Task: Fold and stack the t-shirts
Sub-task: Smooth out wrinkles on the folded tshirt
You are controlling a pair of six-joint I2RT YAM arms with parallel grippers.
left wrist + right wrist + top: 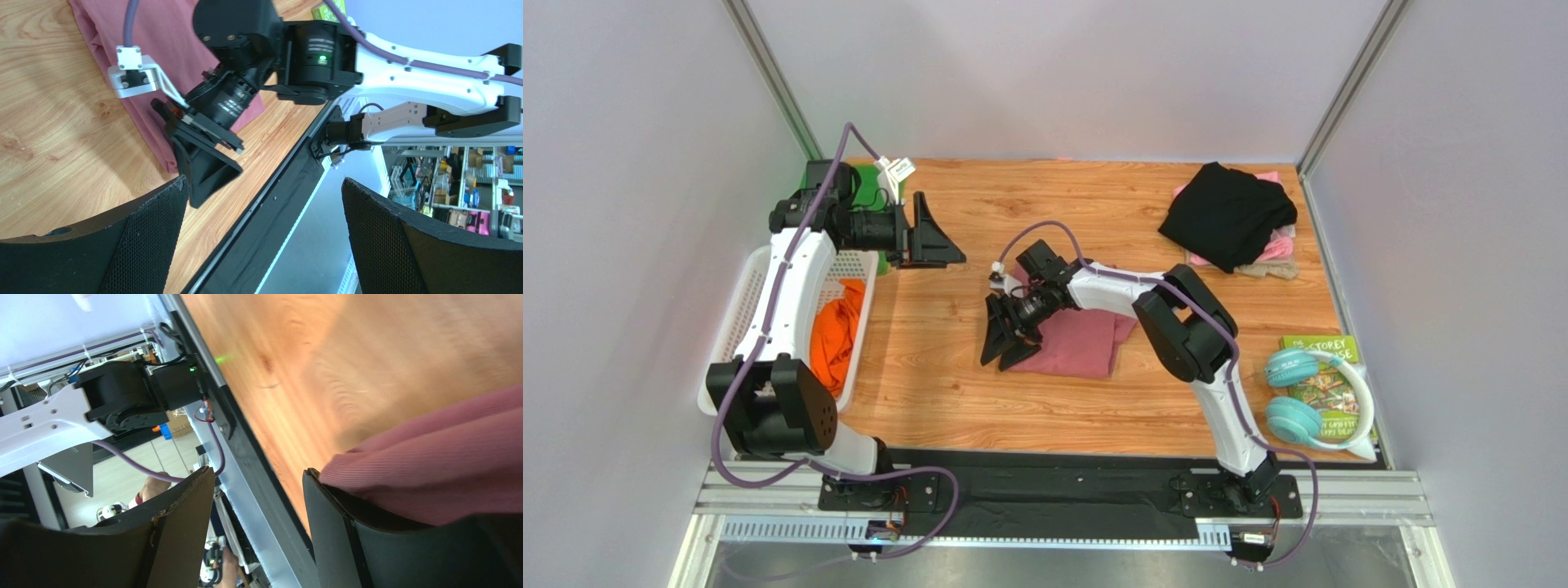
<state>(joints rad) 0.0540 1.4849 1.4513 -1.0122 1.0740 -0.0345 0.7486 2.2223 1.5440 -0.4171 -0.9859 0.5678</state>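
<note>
The right gripper (1004,333) is half open, with nothing between its jaws. It sits at the left edge of the rose shirt (1081,343). Some cloth rests on one finger (368,551), maybe to smooth the fold.

That shirt lies folded in the middle of the worktop (928,392). The left gripper (934,239) hangs wide open and empty by the basket (744,288). The orange shirt (840,331) lies in there, likely next. The black shirt (1228,211) tops a pile in the far right corner.
</note>
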